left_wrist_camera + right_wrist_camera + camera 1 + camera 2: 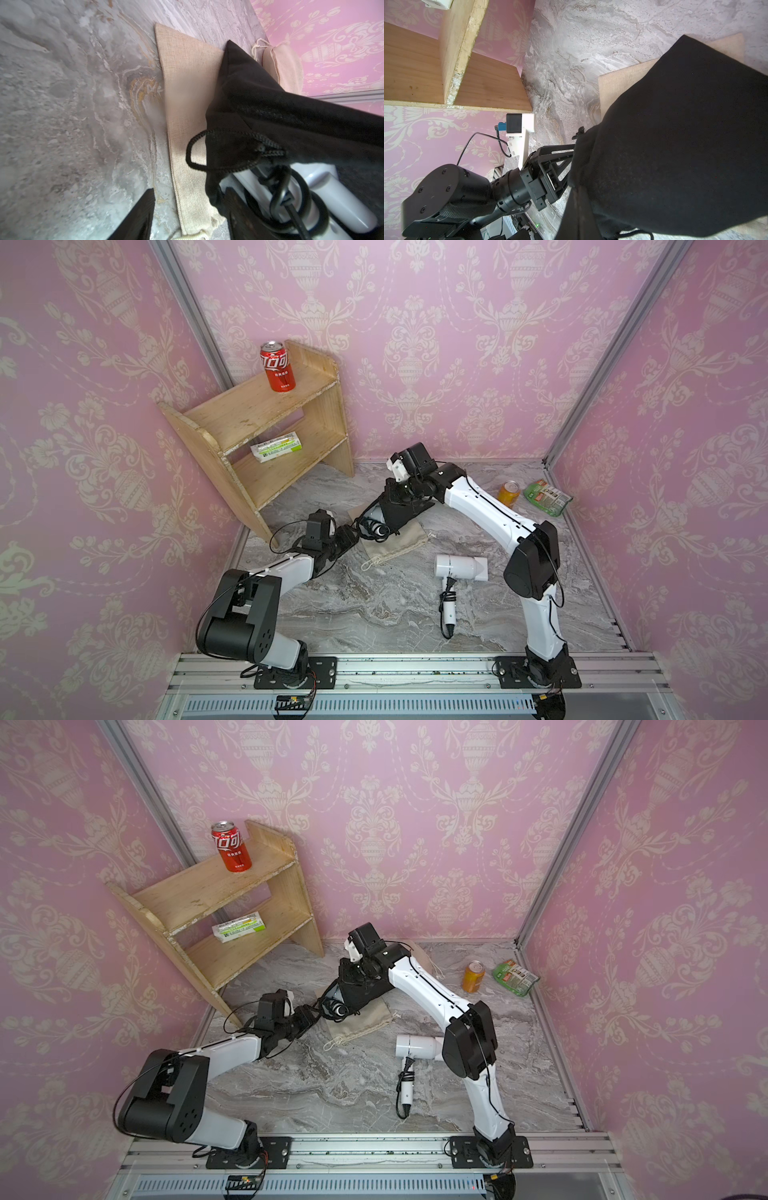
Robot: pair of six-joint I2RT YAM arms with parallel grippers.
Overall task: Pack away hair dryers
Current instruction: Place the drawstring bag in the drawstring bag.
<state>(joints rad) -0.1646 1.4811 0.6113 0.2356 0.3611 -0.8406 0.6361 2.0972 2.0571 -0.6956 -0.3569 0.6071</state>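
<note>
At mid-table, the left gripper (pixel 356 534) sits right at the mouth of the black pouch (pixel 405 512), jaws apart, nothing between them. The dryer (pixel 336 207) lies just beside one finger, partly inside, its length running on into the pouch, cord bundled at the mouth. The right gripper (pixel 394 502) is clamped on the pouch, holding it up. Left arm is nearer for the push. The marble table (pixel 374 605) is flat, with a beige pouch (pixel 399 545) underneath, the shelf (pixel 266 418) near and a second dryer (pixel 459 566) well apart.
</note>
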